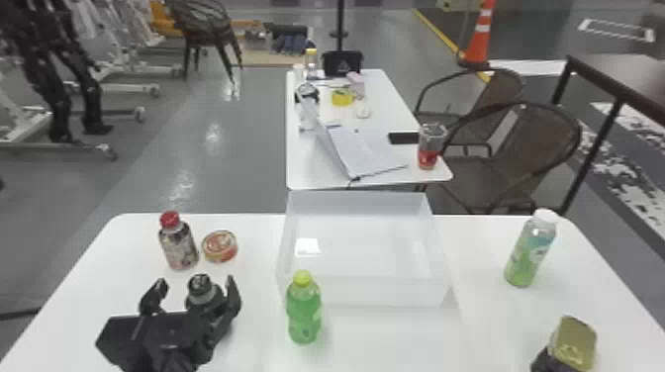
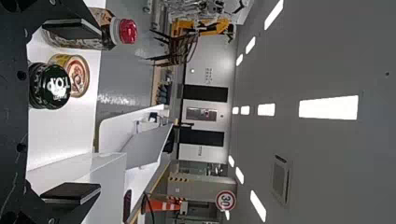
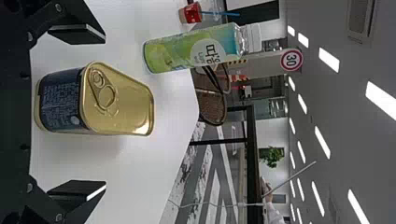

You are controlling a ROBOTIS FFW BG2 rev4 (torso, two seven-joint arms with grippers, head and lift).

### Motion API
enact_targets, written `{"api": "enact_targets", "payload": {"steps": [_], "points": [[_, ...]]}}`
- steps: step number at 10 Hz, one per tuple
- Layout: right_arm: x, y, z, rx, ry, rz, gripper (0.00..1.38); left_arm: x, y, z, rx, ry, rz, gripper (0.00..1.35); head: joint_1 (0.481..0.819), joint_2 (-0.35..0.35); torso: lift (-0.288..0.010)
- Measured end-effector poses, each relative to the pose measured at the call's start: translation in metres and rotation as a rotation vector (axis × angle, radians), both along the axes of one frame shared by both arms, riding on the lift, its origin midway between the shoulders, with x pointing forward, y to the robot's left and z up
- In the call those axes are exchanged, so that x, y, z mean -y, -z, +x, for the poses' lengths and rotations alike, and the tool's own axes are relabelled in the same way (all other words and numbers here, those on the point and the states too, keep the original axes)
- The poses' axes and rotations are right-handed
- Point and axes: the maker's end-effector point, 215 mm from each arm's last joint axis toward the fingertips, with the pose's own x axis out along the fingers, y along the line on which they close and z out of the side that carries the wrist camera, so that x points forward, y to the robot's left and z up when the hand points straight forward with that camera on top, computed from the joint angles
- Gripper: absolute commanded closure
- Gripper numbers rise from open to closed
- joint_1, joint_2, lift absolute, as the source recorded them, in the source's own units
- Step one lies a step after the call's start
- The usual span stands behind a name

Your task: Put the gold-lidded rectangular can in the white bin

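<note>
The gold-lidded rectangular can [image 1: 573, 342] stands at the table's near right in the head view. In the right wrist view the can [image 3: 116, 105], dark-sided with a pull ring, is ahead of the widely parted fingers of my right gripper [image 3: 88, 111], not yet between them. The white bin [image 1: 366, 292] sits at the table's middle and far edge, with nothing seen inside. My left gripper [image 1: 194, 287] is open at the left, a black-capped bottle [image 1: 205, 296] between its fingers; the left wrist view shows my left gripper [image 2: 72, 111] and that black cap [image 2: 53, 87].
A green bottle [image 1: 304, 311] stands just before the bin. Further left are a red-capped bottle [image 1: 179, 245] and a round tin [image 1: 219, 246]. Beyond the can, a white-capped bottle [image 1: 530, 250] stands to the bin's right. A second table [image 1: 316, 173] is behind the bin.
</note>
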Motion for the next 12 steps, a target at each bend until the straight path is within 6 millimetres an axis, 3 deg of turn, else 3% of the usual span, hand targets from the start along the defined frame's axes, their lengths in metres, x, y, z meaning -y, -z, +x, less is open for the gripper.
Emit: {"api": "enact_targets", "payload": {"steps": [6,9,12], "points": [[0.001,0.01,0.019,-0.027,-0.012,-0.004,0.19,-0.004,0.002,-0.002,-0.005,-0.008,-0.008,0.14,0.549,0.0,-0.1],[0.005,0.006,0.03,-0.025,-0.022,-0.025,0.19,-0.006,0.004,-0.005,-0.005,-0.013,-0.019,0.14,0.549,0.0,-0.1],[0.01,0.012,0.03,-0.045,-0.022,-0.035,0.19,-0.011,0.002,-0.007,0.005,-0.022,-0.029,0.14,0.549,0.0,-0.1]]}}
